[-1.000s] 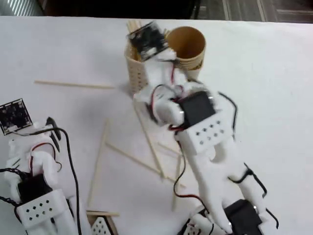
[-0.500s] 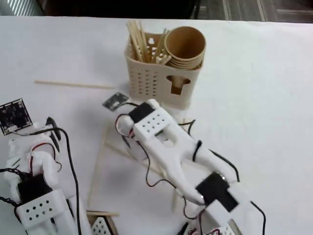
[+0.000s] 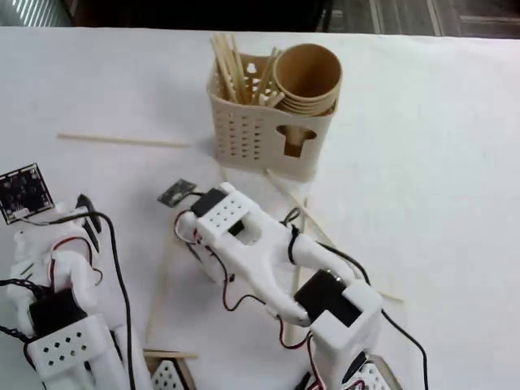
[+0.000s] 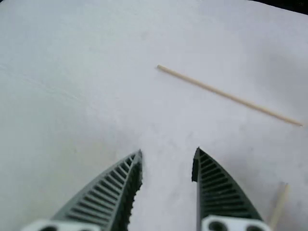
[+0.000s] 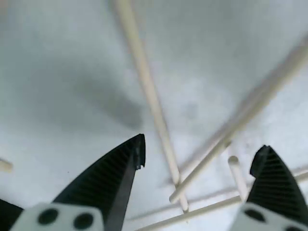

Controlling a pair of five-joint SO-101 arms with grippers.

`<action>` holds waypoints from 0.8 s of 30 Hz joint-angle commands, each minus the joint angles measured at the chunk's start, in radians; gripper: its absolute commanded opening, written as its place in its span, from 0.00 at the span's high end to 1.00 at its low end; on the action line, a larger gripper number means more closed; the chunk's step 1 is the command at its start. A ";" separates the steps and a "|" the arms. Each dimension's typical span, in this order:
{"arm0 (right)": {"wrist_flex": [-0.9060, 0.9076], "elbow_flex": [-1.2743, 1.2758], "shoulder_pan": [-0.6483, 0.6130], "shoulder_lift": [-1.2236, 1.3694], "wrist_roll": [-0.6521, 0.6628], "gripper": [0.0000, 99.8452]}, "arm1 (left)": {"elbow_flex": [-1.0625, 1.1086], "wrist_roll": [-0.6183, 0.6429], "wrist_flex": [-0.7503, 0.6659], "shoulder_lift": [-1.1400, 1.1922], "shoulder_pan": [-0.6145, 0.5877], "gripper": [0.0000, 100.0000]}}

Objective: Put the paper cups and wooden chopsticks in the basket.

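A cream slotted basket [image 3: 264, 134] at the table's back centre holds several wooden chopsticks [image 3: 231, 69] and stacked paper cups [image 3: 307, 77]. The right arm [image 3: 244, 244] bends low over loose chopsticks in the middle of the table. Its gripper [image 5: 202, 163] is open, straddling crossed chopsticks [image 5: 149, 96] just below the fingertips. One chopstick [image 3: 122, 140] lies alone at the left; in the left wrist view this chopstick [image 4: 226, 95] lies ahead of my left gripper [image 4: 167, 161], which is open and holds nothing, at the front left.
More loose chopsticks lie by the right arm: one [image 3: 162, 272] to its left and one [image 3: 305, 213] running from the basket toward the front right. A short stick [image 3: 172, 354] lies by the arm bases. The table's right side is bare white surface.
The right arm has drawn back from the basket and swung down and left over the loose chopsticks in the middle. The left arm has not moved.
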 commanded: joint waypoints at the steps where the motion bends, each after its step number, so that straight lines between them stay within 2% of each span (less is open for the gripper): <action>1: -0.018 -0.006 -0.004 0.008 -0.015 0.65 | -0.008 0.003 -0.020 -0.013 -0.007 0.82; 8: -0.102 -0.006 -0.004 0.113 -0.015 0.67 | -0.008 0.003 -0.020 -0.013 -0.007 0.82; 17: -0.205 -0.011 -0.002 0.114 -0.006 0.95 | -0.008 0.003 -0.020 -0.013 -0.007 0.82; 20: -0.205 -0.012 -0.002 0.114 -0.006 0.98 | -0.008 0.003 -0.020 -0.013 -0.007 0.82; 24: -0.202 -0.012 0.004 0.111 0.002 0.98 | -0.008 0.003 -0.020 -0.013 -0.007 0.82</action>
